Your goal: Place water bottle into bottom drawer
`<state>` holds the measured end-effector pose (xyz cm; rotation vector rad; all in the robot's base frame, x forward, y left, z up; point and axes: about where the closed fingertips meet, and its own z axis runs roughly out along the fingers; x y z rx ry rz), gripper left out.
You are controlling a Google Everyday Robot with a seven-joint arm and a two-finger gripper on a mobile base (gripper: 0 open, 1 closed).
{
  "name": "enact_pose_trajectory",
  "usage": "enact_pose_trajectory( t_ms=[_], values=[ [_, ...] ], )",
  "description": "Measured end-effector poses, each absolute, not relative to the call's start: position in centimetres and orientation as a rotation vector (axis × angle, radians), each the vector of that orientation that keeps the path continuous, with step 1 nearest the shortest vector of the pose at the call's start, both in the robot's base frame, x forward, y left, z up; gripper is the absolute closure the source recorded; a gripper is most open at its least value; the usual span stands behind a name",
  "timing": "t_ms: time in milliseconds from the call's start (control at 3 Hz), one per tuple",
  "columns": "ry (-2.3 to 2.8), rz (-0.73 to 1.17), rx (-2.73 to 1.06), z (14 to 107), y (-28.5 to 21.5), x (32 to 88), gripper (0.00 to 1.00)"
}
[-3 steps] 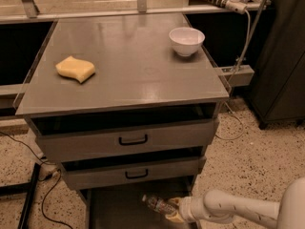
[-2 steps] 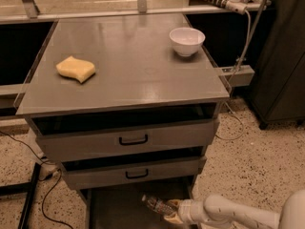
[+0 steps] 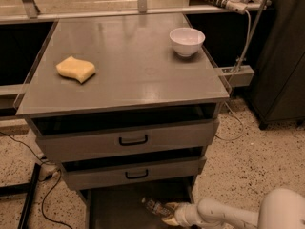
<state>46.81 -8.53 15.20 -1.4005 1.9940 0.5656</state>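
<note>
While the water bottle (image 3: pixel 152 206) is held clamped in the gripper (image 3: pixel 167 213) just over the open bottom drawer (image 3: pixel 114 209), pretty much only the lowering and letting go is left to be done.

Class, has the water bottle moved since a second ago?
No. The water bottle, in the gripper over the bottom drawer, stays below-right of the lower drawer handle.

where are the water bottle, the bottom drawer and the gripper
water bottle (image 3: pixel 152 206): camera view, on its clear body
bottom drawer (image 3: pixel 114 210): camera view, on its bare floor
gripper (image 3: pixel 168 213): camera view, between fingertips, over the drawer
</note>
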Motion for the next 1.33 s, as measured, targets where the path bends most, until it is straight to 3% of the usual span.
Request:
enact_pose_trajectory(
  t_ms=[333,667,1333],
  values=[
    [2.035,0.549,-1.396,13.04,-8.29,47.21,1.00],
    [2.035,0.548,-1.397,12.98,-8.23,47.23,0.81],
    [2.035,0.549,-1.397,12.98,-8.22,47.22,0.35]
  ],
)
